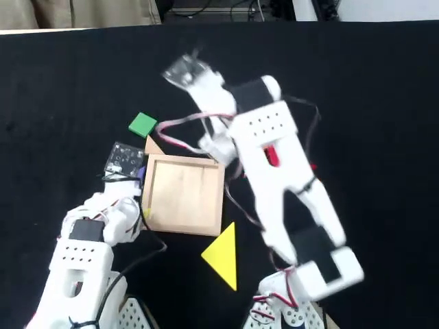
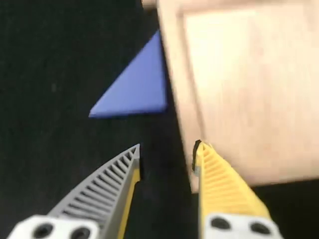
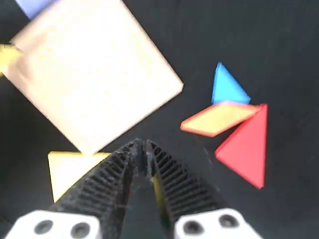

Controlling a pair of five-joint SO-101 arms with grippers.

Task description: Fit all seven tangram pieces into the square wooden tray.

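Judging from the bare wooden tray (image 1: 182, 195), the task is at its first placement, with none of the seven pieces fitted yet. The left gripper (image 2: 167, 147) sits at the tray's edge, jaws apart and holding nothing: the yellow jaw overlaps the tray's rim and the grey one hangs over the table. A blue-violet triangle (image 2: 137, 87) lies just beyond them, touching or nearly touching the tray's side. The right gripper (image 3: 143, 145) has its jaws together and empty, seemingly raised near the tray's corner, though its height is hard to judge. A yellow triangle (image 1: 223, 255) lies near the tray. Next, the left jaws probably need to shift off the rim, straddle the blue-violet triangle, close on it and lift it over the tray's wall.
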